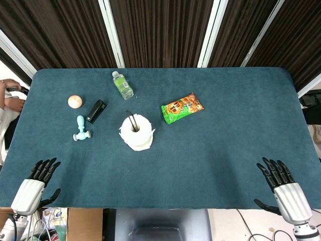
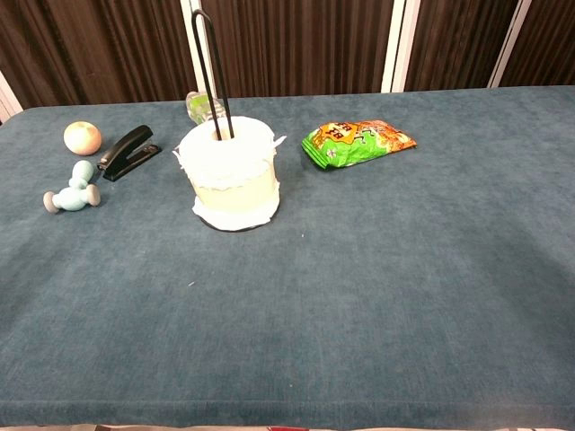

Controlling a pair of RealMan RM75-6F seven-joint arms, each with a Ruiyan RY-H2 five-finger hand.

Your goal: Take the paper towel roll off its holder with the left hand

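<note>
The white paper towel roll (image 1: 136, 132) (image 2: 230, 174) stands upright on its holder near the table's middle, left of centre. The holder's thin black wire loop (image 2: 212, 72) rises out of the roll's core. My left hand (image 1: 36, 184) lies at the near left edge of the table, fingers spread and empty, far from the roll. At the near right edge my right hand (image 1: 282, 187) lies the same way, fingers apart with nothing in them. Neither hand shows in the chest view.
Left of the roll lie a black stapler (image 1: 97, 111), a light blue tool (image 1: 81, 129) and a small peach ball (image 1: 75, 101). A clear bottle (image 1: 122, 85) lies behind the roll. A green and orange snack bag (image 1: 182, 108) sits to its right.
</note>
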